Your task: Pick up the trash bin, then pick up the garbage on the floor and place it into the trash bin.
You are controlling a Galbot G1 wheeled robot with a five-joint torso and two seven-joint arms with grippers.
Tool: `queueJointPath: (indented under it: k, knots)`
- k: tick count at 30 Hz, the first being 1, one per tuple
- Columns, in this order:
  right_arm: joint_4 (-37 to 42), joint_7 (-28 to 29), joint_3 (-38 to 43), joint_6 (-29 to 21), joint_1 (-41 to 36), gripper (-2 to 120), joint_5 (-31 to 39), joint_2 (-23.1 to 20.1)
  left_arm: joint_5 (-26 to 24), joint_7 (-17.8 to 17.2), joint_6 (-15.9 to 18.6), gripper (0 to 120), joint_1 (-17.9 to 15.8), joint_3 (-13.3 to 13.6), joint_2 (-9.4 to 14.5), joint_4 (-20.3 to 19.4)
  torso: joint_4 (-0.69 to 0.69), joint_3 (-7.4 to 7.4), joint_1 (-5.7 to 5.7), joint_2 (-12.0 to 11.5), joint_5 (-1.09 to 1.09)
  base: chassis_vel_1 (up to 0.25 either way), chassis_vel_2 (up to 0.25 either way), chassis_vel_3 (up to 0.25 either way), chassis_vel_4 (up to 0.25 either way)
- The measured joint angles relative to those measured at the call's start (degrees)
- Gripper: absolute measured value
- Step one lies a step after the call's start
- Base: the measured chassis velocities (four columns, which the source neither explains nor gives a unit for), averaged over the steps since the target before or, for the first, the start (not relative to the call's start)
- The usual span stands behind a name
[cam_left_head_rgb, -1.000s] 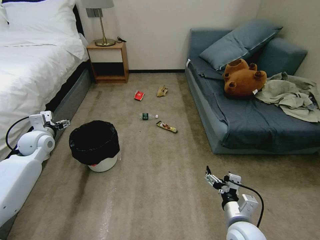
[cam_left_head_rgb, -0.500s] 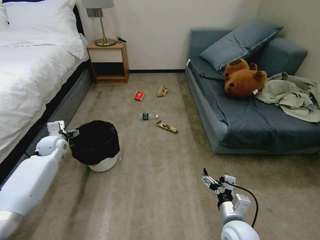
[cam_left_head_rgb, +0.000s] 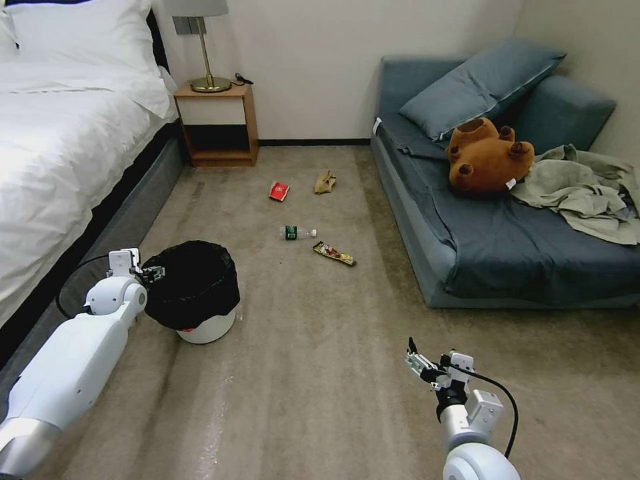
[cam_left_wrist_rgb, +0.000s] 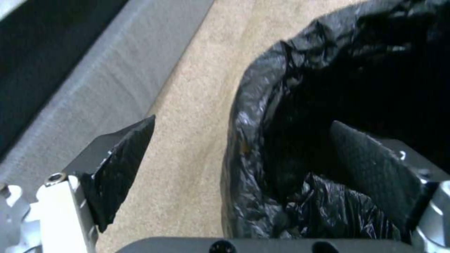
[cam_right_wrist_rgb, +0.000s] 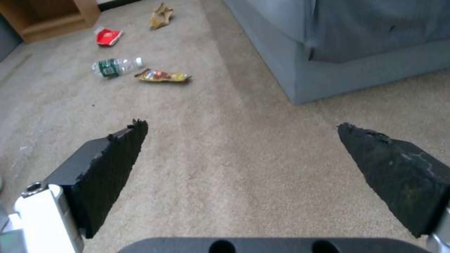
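Lower right of the head view: right gripper (cam_left_head_rgb: 415,357), fingers spread over bare carpet (cam_left_head_rgb: 320,373). Left of centre: left gripper (cam_left_head_rgb: 155,273) at the trash bin (cam_left_head_rgb: 193,283), fingers apart, straddling the bagged rim. Farther, mid-frame: bottle (cam_left_head_rgb: 296,233), yellow-brown wrapper (cam_left_head_rgb: 334,253), red packet (cam_left_head_rgb: 279,191), tan paper bag (cam_left_head_rgb: 325,181).

Left hand (cam_left_head_rgb: 155,273) at the near-left rim of the bin (cam_left_head_rgb: 190,290), one finger (cam_left_wrist_rgb: 375,168) inside the liner, the other (cam_left_wrist_rgb: 117,161) outside over the floor. Bottle (cam_left_head_rgb: 296,233), wrapper (cam_left_head_rgb: 334,253), packet (cam_left_head_rgb: 279,191), paper bag (cam_left_head_rgb: 325,182) lie beyond it. Right hand (cam_left_head_rgb: 419,362) well apart, sofa (cam_left_head_rgb: 427,267) ahead.
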Motion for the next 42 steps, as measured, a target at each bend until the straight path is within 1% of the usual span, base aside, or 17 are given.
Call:
queueJointPath:
  k: [12,18,22,23,24,25,27,28,30,31,32,34,36,37,38,41,42]
  knots:
    - [-0.29,-0.86,0.07,1.34,-2.40,100,-2.64,0.36,-6.45,-3.12,5.64,99,-4.16,0.97,-2.60,4.15,-0.01,0.00,0.00,0.00,0.00,0.000,0.000,0.000,0.000]
    - [-0.87,-1.09,-0.11,1.40,-2.35,100,-3.14,0.61,-10.17,-4.34,7.96,96,-6.30,1.43,-2.28,5.28,-0.01,0.00,0.00,0.00,0.00,0.000,0.000,0.000,0.000]
    - [-1.00,-1.23,-0.17,1.55,-2.48,100,-3.35,0.70,-10.72,-4.34,8.59,91,-7.21,1.84,-1.94,6.12,0.01,0.00,0.00,0.00,0.01,0.000,0.000,0.000,0.000]
    - [-1.03,-1.30,-0.20,1.60,-2.57,100,-3.41,0.77,-11.09,-4.33,9.16,87,-7.81,2.06,-1.90,6.82,0.00,0.00,0.00,0.00,0.01,0.000,0.000,0.000,0.000]
    - [-1.03,-1.30,-0.20,1.60,-2.57,100,-3.41,0.77,-11.09,-4.33,9.16,87,-7.81,2.06,-1.90,6.82,0.00,0.00,0.00,0.00,0.01,0.000,0.000,0.000,0.000]
    - [-1.03,-1.32,-0.21,1.61,-2.60,100,-3.42,0.85,-12.04,-4.33,10.00,77,-8.34,2.15,-2.00,7.47,0.00,0.00,0.00,0.00,0.01,0.000,0.000,0.000,0.000]
    - [-1.03,-1.33,-0.20,1.61,-2.63,100,-3.38,0.86,-13.00,-4.42,10.92,70,-8.55,2.21,-2.07,7.74,-0.01,0.00,0.00,0.00,0.01,0.000,0.000,0.000,0.000]
    - [-1.03,-1.33,-0.20,1.61,-2.63,100,-3.38,0.86,-13.00,-4.42,10.92,70,-8.55,2.21,-2.07,7.74,-0.01,0.00,0.00,0.00,0.01,0.000,0.000,0.000,0.000]
    - [-1.03,-1.53,-0.15,1.78,-3.01,100,-3.32,0.86,-13.52,-5.03,12.00,53,-9.13,2.47,-2.28,8.72,0.00,0.00,0.00,0.00,0.00,0.000,0.000,0.000,0.000]
    - [-1.03,-1.53,-0.15,1.78,-3.01,100,-3.32,0.86,-13.52,-5.03,12.00,53,-9.13,2.47,-2.28,8.72,0.00,0.00,0.00,0.00,0.00,0.000,0.000,0.000,0.000]
    - [-1.08,-1.61,-0.15,1.88,-3.14,100,-3.35,0.90,-13.56,-5.25,12.10,46,-9.46,2.50,-2.36,9.05,0.00,0.00,0.00,0.00,0.00,0.000,0.000,0.000,0.000]
    - [-1.11,-1.63,-0.15,1.91,-3.18,100,-3.37,0.93,-13.56,-5.28,12.10,43,-9.53,2.52,-2.37,9.12,0.00,0.00,0.00,0.00,0.01,0.000,0.000,0.000,0.000]
    - [-1.15,-1.70,-0.25,2.02,-3.32,100,-3.52,1.03,-13.45,-5.42,12.09,30,-9.90,2.61,-2.41,9.36,0.00,0.00,0.00,0.00,0.00,0.000,0.000,0.000,0.000]
    - [-1.15,-1.70,-0.25,2.02,-3.32,100,-3.52,1.03,-13.45,-5.42,12.09,30,-9.90,2.61,-2.41,9.36,0.00,0.00,0.00,0.00,0.00,0.000,0.000,0.000,0.000]
    - [-1.15,-1.71,-0.28,2.03,-3.36,100,-3.53,1.03,-13.31,-5.42,11.96,23,-9.96,2.62,-2.41,9.37,0.00,0.00,0.00,0.00,0.00,0.000,0.000,0.000,0.000]
    - [-1.14,-1.71,-0.26,2.05,-3.37,100,-3.52,0.97,-13.10,-5.37,11.65,17,-9.98,2.62,-2.41,9.34,0.00,0.00,0.00,0.00,0.01,0.000,0.000,0.000,0.000]
    - [-1.09,-1.71,-0.20,2.11,-3.42,100,-3.45,0.84,-12.57,-5.16,11.17,10,-9.96,2.57,-2.46,9.32,-0.01,0.00,0.00,0.00,0.00,0.000,0.000,0.000,0.000]
